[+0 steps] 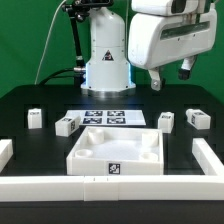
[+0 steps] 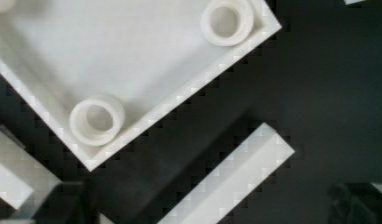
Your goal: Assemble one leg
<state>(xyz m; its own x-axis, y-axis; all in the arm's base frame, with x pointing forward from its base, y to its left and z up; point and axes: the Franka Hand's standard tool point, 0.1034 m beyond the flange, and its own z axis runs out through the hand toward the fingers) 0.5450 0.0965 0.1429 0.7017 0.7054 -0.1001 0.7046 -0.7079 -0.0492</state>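
1. Your gripper [image 1: 171, 74] hangs high above the black table [image 1: 40, 100], up at the exterior view's right. Its two dark fingers [image 1: 156, 80] stand apart with green backdrop between them. They are spread and hold nothing.
2. Well below the gripper, almost straight under it, one leg [image 1: 166, 121] rests on the table. It is near the white tray [image 1: 85, 152] but apart from it.
3. A second leg [image 1: 197, 118] lies just to the exterior view's right of that one, also well below the gripper.
4. Two more legs [image 1: 67, 125] [image 1: 35, 118] sit far off to the exterior view's left of the gripper, on the tray's other side.
5. The tray lies below the gripper and to the exterior view's left of it. The marker board [image 1: 105, 117] lies just behind the tray, lower than the gripper.
6. Your wrist view looks down on a corner of the tray [image 2: 99, 50], with two round sockets [image 2: 232, 20] [image 2: 95, 120] showing. A white border bar [image 2: 250, 170] lies on the black table beside that corner, apart from it.
7. You can make out the fingers in that wrist view; the lower edge shows a dark finger at each side.
8. In the exterior view a long border bar [image 1: 110, 187] runs along the front, far below the gripper.
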